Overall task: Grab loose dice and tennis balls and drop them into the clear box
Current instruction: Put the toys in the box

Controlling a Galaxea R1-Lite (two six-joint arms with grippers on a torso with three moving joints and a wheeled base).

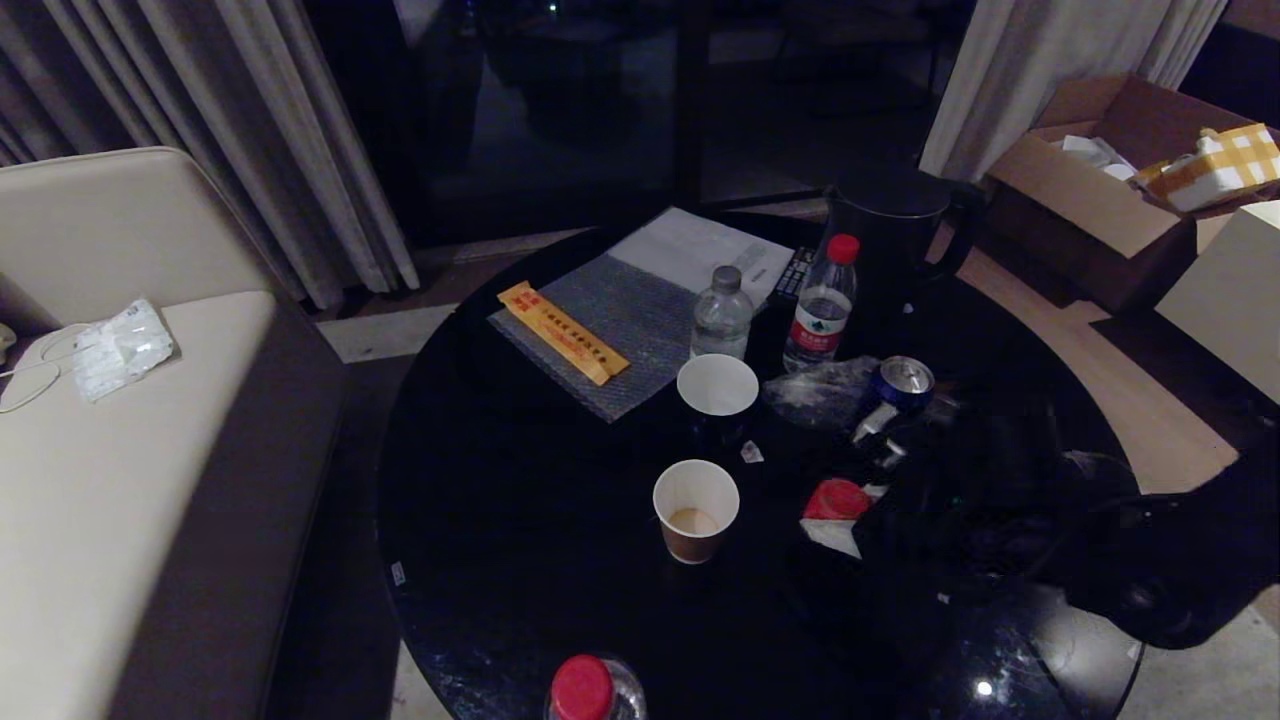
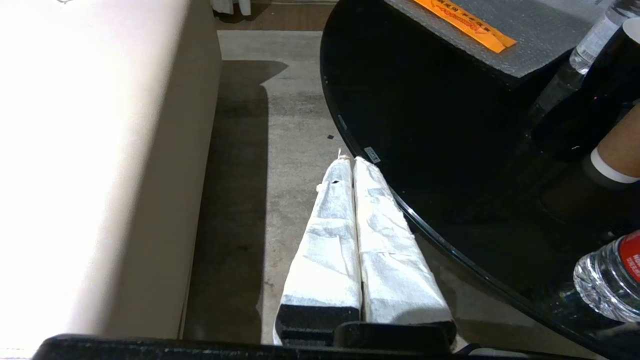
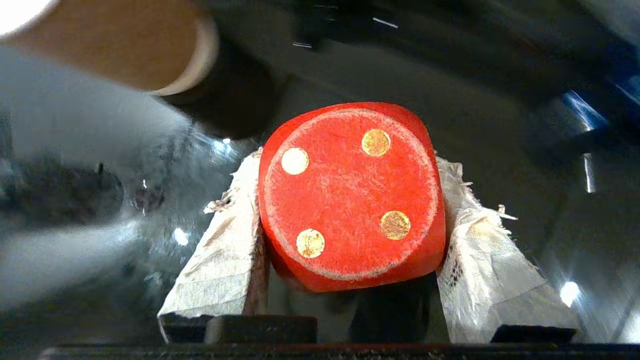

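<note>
At lower right of the head view, the right gripper (image 3: pixel 350 240) has its cloth-wrapped jaws pinching the red wooden die (image 3: pixel 350 197) by opposite faces, probably for lifting off the glossy black counter (image 1: pixel 520 560); the left gripper (image 2: pixel 356 165) is parked between the sofa and the table edge, jaws pressed together.

Dim room; the black table (image 1: pixel 520 560) swallows detail. The sofa (image 2: pixel 75 150) beside it glares white. Blur smears surroundings around the sharp red die (image 3: pixel 350 195).

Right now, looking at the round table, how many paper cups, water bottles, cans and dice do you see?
Paper cups: 2
Water bottles: 3
Cans: 1
Red die: 1, in the right gripper
Total: 7
</note>
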